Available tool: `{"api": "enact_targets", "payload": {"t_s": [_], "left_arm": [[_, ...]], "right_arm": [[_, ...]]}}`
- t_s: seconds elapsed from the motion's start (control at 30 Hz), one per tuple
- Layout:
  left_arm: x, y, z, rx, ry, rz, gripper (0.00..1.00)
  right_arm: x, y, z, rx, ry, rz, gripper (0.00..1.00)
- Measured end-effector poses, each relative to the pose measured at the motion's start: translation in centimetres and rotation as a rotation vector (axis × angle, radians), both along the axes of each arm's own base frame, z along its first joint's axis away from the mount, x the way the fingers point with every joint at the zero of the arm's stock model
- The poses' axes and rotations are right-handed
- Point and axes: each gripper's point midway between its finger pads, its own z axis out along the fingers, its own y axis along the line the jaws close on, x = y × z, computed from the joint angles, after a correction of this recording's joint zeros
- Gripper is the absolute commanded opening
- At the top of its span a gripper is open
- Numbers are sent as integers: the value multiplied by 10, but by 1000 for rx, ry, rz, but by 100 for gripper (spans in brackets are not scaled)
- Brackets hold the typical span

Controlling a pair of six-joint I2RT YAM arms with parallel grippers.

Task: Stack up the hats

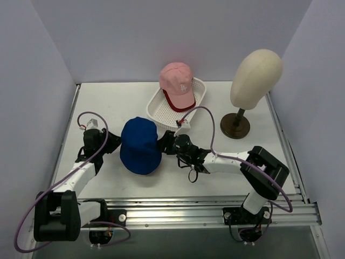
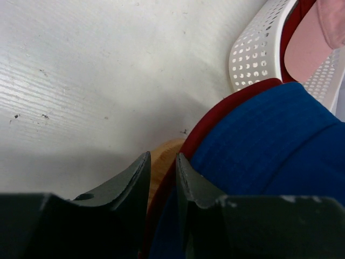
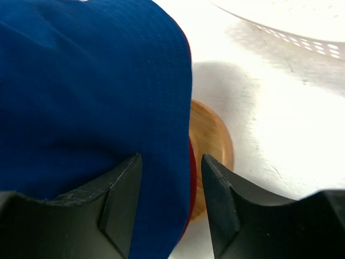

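Observation:
The royal-blue bucket hat (image 1: 140,145) sits mid-table over a dark red cap, whose edge (image 2: 215,116) shows under it, both above a round wooden disc (image 3: 211,145). My left gripper (image 1: 111,143) is at the hat's left side, its jaws nearly together on the blue and red rim (image 2: 161,167). My right gripper (image 1: 164,144) is at the hat's right side, open, with the blue rim (image 3: 161,162) between its jaws and a gap to one finger. The pale pink cap (image 1: 178,83) with a white logo lies in the basket, red showing under its brim.
The white perforated basket (image 1: 197,105) stands behind the blue hat, and it also shows in the left wrist view (image 2: 253,54). The cream mannequin head (image 1: 256,78) on its brown stand (image 1: 235,125) is at the back right. White walls enclose the table.

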Motion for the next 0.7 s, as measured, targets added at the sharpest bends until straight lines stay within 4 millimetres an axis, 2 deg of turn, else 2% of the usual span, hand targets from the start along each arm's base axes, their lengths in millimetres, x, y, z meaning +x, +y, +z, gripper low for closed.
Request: {"api": "enact_targets", "payload": {"t_s": [0.2, 0.27, 0.33, 0.37, 0.47, 0.5, 0.53, 0.57, 0.63, 0.7], "left_arm": [[-2, 8, -12, 41, 45, 21, 33], [-4, 13, -9, 67, 55, 36, 36], [-6, 18, 3, 90, 49, 51, 39], [-7, 20, 15, 104, 30, 60, 41], [-12, 27, 68, 147, -84, 75, 62], [-14, 28, 88, 159, -130, 76, 86], [-16, 28, 109, 173, -176, 70, 99], [-19, 26, 129, 180, -217, 58, 94], [-23, 17, 163, 186, -284, 23, 94], [-25, 5, 186, 200, -320, -29, 94]], "right_arm": [[2, -13, -2, -63, 4, -40, 46], [2, -24, 5, -96, -8, -68, 46], [5, -37, 19, -125, -33, -109, 47], [6, -43, 28, -134, -49, -128, 47], [9, -61, 59, -158, -107, -186, 50], [11, -66, 69, -165, -126, -199, 50], [14, -70, 79, -171, -141, -210, 50], [17, -73, 89, -179, -158, -217, 51], [26, -77, 107, -191, -189, -229, 51], [35, -82, 121, -216, -210, -241, 51]]}}
